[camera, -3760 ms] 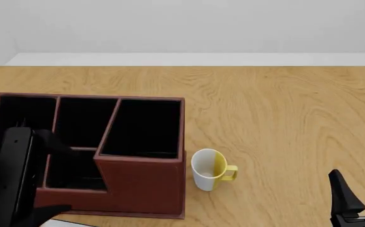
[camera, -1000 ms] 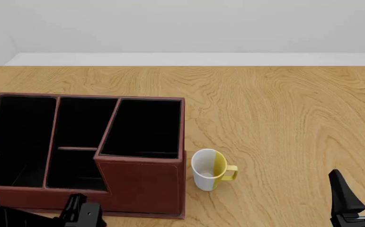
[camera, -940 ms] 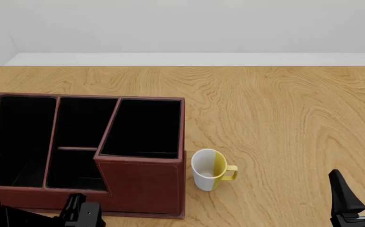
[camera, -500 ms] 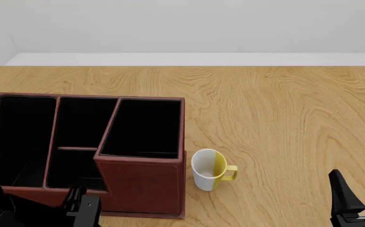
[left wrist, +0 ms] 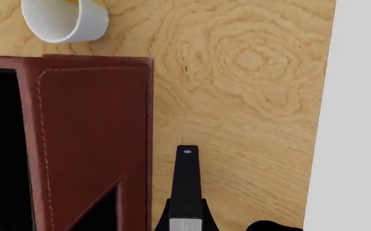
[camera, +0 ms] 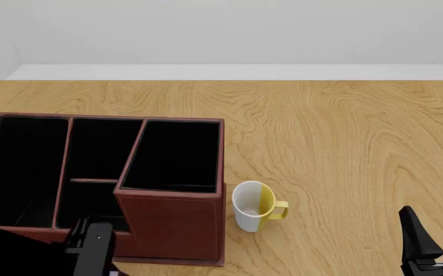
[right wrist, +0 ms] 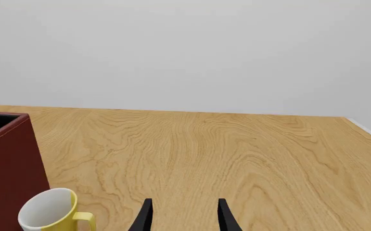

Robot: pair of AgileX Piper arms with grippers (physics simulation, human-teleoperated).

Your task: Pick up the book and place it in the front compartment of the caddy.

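Left half of the front view taken up by the caddy [camera: 171, 210]: reddish-brown, leather-look, pale stitching along the wall edges, black inside. Split by dividers into four sections, with a long strip at far left, two smaller ones stacked in the middle, and a slanted one on the right with a taller wall. Nothing but flat black to be seen in any of the four. Seen in the left wrist view as a stitched brown wall [left wrist: 89, 134] beside dark openings, and in the right wrist view as a brown corner [right wrist: 8, 154] at lower left.

Just right of the caddy's near corner, apart from it, a white-and-yellow mug [camera: 253, 207] standing upright on the wooden table [camera: 344, 144], handle toward the right; only plain white inside, also in the left wrist view [left wrist: 63, 21] and the right wrist view [right wrist: 44, 211].

Only a small pale sliver of the book in view, at the bottom edge of the front view, beside the left claw.

At lower left of the front view, in front of the caddy's low wall, the left claw [camera: 91, 253]. Only one black finger [left wrist: 186, 183] with a pale dot near its tip in the wrist view, so released or clenched cannot be told.

At lower right, the right claw [camera: 434, 221] released, its two prongs spread with bare table between them [right wrist: 185, 204].
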